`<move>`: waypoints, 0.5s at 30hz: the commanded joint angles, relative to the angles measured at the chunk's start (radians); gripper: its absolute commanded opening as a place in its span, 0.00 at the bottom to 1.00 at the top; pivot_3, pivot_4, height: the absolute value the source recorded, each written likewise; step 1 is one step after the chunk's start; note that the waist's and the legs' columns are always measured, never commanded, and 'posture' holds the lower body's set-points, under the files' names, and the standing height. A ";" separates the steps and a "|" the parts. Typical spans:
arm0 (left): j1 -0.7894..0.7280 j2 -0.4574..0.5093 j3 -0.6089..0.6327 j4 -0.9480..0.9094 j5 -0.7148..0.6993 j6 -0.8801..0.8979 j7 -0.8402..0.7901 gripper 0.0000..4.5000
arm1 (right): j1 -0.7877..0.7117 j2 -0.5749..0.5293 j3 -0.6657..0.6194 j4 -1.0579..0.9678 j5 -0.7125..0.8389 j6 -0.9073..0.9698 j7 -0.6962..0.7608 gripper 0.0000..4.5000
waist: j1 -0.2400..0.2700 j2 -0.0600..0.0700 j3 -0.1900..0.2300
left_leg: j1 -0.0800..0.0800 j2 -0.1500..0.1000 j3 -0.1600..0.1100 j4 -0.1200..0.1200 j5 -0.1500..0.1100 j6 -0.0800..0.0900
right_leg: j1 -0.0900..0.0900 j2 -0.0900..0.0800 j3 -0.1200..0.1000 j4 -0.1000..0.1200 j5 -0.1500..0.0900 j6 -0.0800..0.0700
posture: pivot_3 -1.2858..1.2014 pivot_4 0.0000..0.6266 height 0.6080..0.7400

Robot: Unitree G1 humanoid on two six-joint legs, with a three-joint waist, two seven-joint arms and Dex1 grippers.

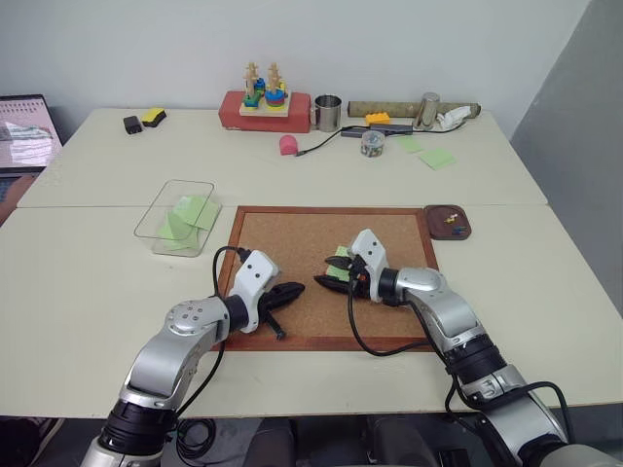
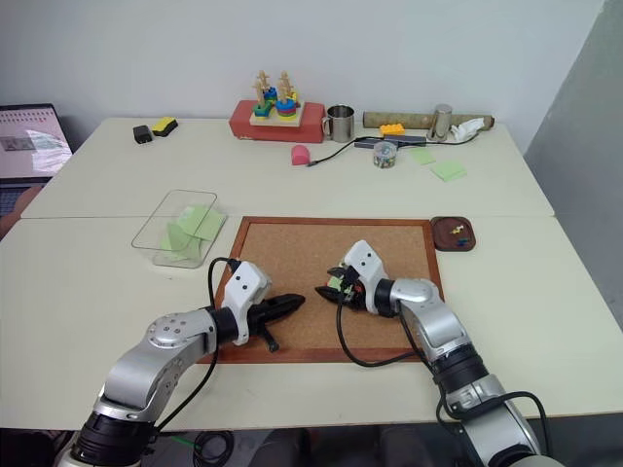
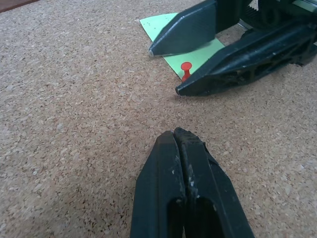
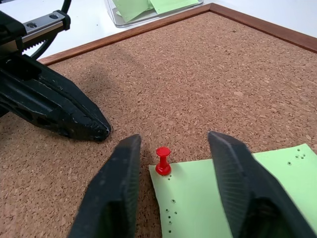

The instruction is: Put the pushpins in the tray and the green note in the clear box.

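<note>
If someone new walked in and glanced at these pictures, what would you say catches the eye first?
Most striking is the red pushpin standing in a corner of the green note on the corkboard, between the open fingers of the right gripper. The left gripper, shut, points at it from just across the cork. Beyond the board's far left corner, the clear box already holds green notes.

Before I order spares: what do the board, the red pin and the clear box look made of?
Board: cork, matte and speckled, in a reddish wood-look frame. Red pin: likely plastic, with a smooth glossy head. Clear box: see-through, probably plastic; the green notes inside show through its walls.
</note>
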 commanded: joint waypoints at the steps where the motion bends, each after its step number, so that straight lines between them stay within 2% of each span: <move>1: 0.006 0.009 -0.007 0.007 0.009 0.005 0.001 0.00 | 0.004 -0.016 0.026 0.014 -0.052 -0.063 0.012 0.26 | 0.000 0.000 0.000 | 0.000 0.000 0.000 0.000 0.000 0.000 | 0.000 0.000 0.000 0.000 0.000 0.000 | 0.52 0.24 1.00; 3: 0.007 0.009 -0.009 0.005 0.009 0.004 0.001 0.00 | 0.006 -0.019 0.032 0.022 -0.069 -0.082 0.012 0.14 | 0.000 0.000 0.000 | 0.000 0.000 0.000 0.000 0.000 0.000 | 0.000 0.000 0.000 0.000 0.000 0.000 | 0.52 0.24 1.00; 6: 0.011 0.010 -0.010 0.001 0.008 0.004 0.001 0.00 | 0.008 -0.018 0.028 0.026 -0.077 -0.093 0.012 0.02 | 0.000 0.000 0.000 | 0.000 0.000 0.000 0.000 0.000 0.000 | 0.000 0.000 0.000 0.000 0.000 0.000 | 0.52 0.24 1.00; 10: 0.009 0.008 -0.011 0.004 0.009 0.005 0.001 0.00 | 0.003 -0.016 0.010 0.019 -0.064 -0.090 0.009 0.00 | 0.000 0.000 0.000 | 0.000 0.000 0.000 0.000 0.000 0.000 | 0.000 0.000 0.000 0.000 0.000 0.000 | 0.52 0.24 1.00; 15: 0.014 0.007 -0.006 0.002 0.006 0.008 0.004 0.00 | -0.005 -0.029 -0.060 -0.138 0.008 -0.019 0.001 0.00 | 0.000 0.000 0.000 | 0.000 0.000 0.000 0.000 0.000 0.000 | 0.000 0.000 0.000 0.000 0.000 0.000 | 0.52 0.24 1.00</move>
